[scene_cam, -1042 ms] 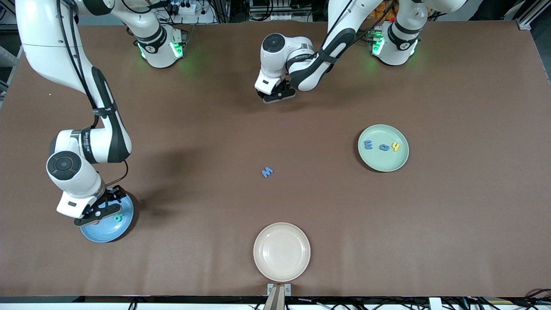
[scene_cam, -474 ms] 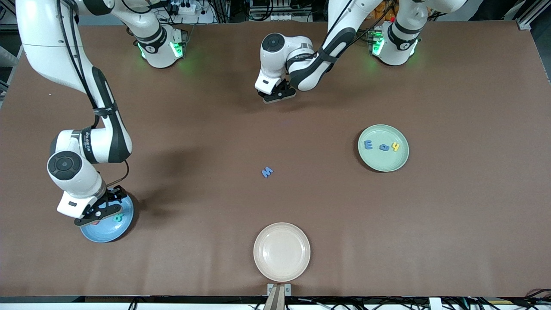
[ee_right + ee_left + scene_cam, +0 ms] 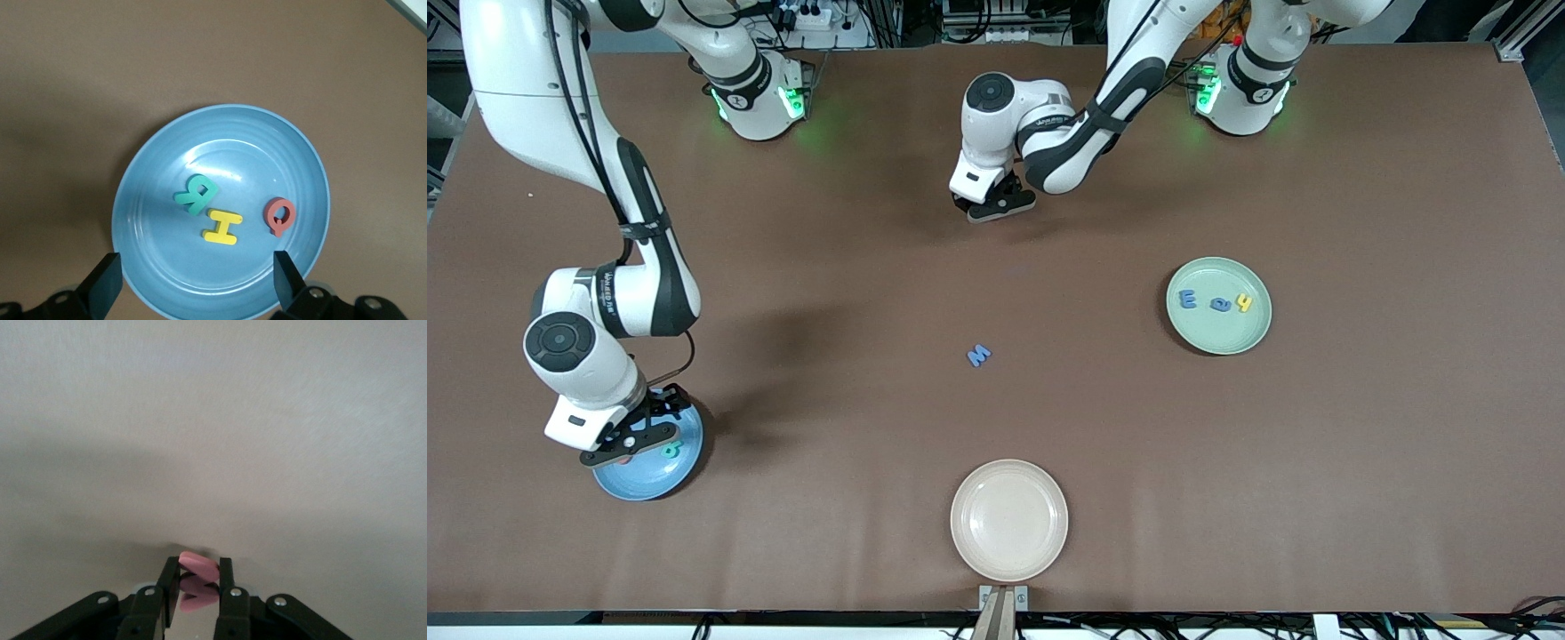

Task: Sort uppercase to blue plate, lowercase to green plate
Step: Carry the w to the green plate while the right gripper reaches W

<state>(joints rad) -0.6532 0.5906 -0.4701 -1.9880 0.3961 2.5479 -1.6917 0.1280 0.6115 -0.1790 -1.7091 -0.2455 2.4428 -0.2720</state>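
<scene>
On the blue plate [image 3: 220, 167] lay 3 letters: a teal R [image 3: 196, 194], a yellow H [image 3: 221, 227] and a red Q [image 3: 279, 216], under the spread right gripper [image 3: 624, 447]. Across the table, the green plate [image 3: 1218, 336] held 3 lowercase letters [image 3: 1216, 302]. Since a second ago, the left gripper [image 3: 198, 587] had pinched a small pink-red letter [image 3: 199, 567] and shifted slightly. A blue M [image 3: 979, 356] lay flat mid-table.
</scene>
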